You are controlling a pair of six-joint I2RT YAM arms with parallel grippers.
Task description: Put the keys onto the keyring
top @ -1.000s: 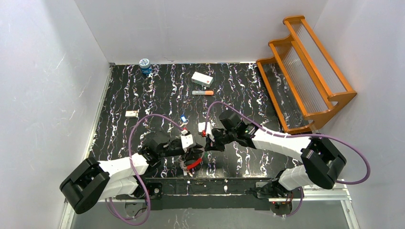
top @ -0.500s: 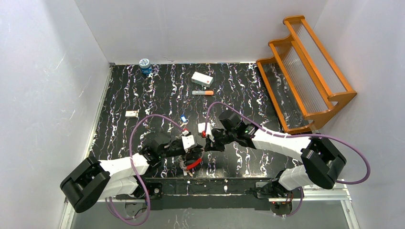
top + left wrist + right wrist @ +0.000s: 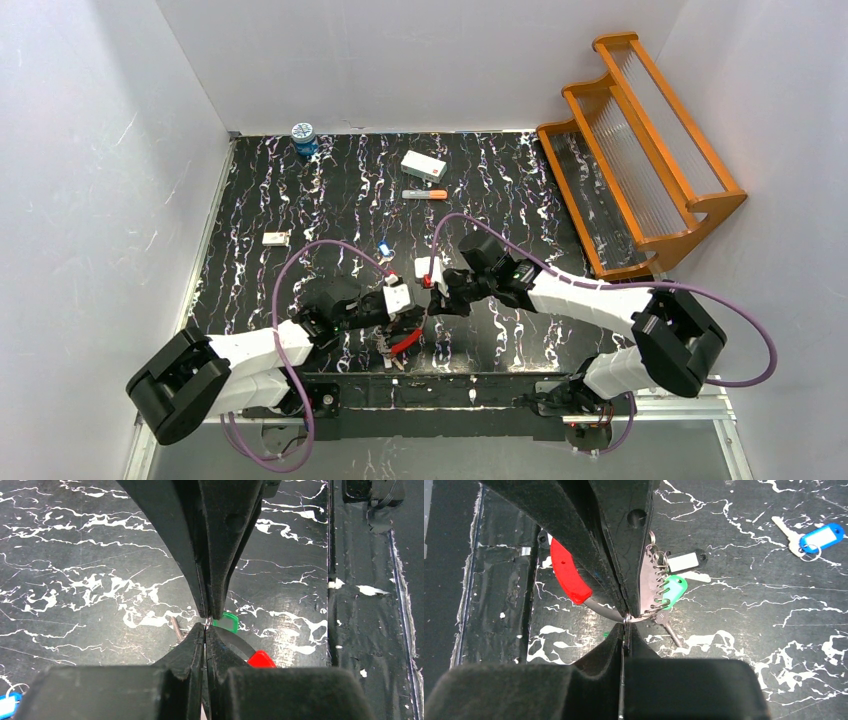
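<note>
No text, label, number or sign can be read on anything.

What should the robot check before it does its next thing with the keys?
1. Is the right gripper shut on the keyring? Ok.
2. Is the left gripper shut? Ok. Is it really pinching the loop's thin wire? Ok.
3. Is the green key, hanging by the loop's coil, threaded on? Cannot tell.
4. Is the blue key on the loop? Not ok: it lies apart, unheld.
5. Is the loop opened for threading? Cannot tell.
</note>
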